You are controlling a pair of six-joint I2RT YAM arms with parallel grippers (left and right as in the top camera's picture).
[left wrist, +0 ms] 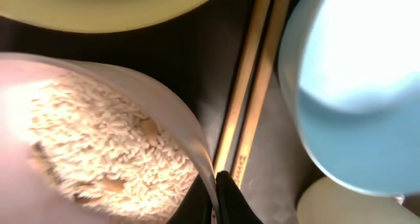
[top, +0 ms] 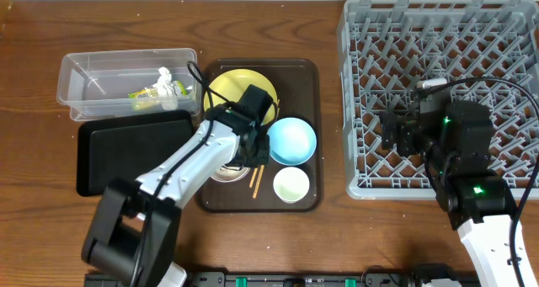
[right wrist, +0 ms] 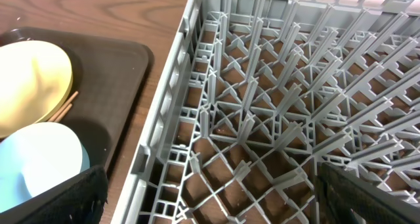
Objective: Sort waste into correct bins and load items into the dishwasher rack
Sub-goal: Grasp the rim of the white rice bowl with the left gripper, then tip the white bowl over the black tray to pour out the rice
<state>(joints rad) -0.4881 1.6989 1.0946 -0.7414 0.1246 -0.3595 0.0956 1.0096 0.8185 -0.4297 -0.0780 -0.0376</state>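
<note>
My left gripper [left wrist: 220,199] is shut on the rim of the white bowl [left wrist: 98,138], which holds rice grains [left wrist: 111,145]; from overhead it [top: 249,149] covers most of that bowl [top: 226,172]. The wooden chopsticks [left wrist: 252,73] lie beside it, with the light blue bowl [top: 292,140], yellow plate [top: 229,87] and pale green cup [top: 291,184] close by. The green-yellow wrapper [top: 150,93] and white tissue [top: 168,80] lie in the clear tub [top: 76,72]. My right gripper [right wrist: 210,204] is open and empty over the grey rack [top: 347,110].
The dishes sit on a dark brown serving tray [top: 307,77]. The black tray [top: 126,152] lies in front of the clear tub, left of the serving tray. The rack [right wrist: 164,119] stands right of the serving tray [right wrist: 111,73], a strip of wooden table between them.
</note>
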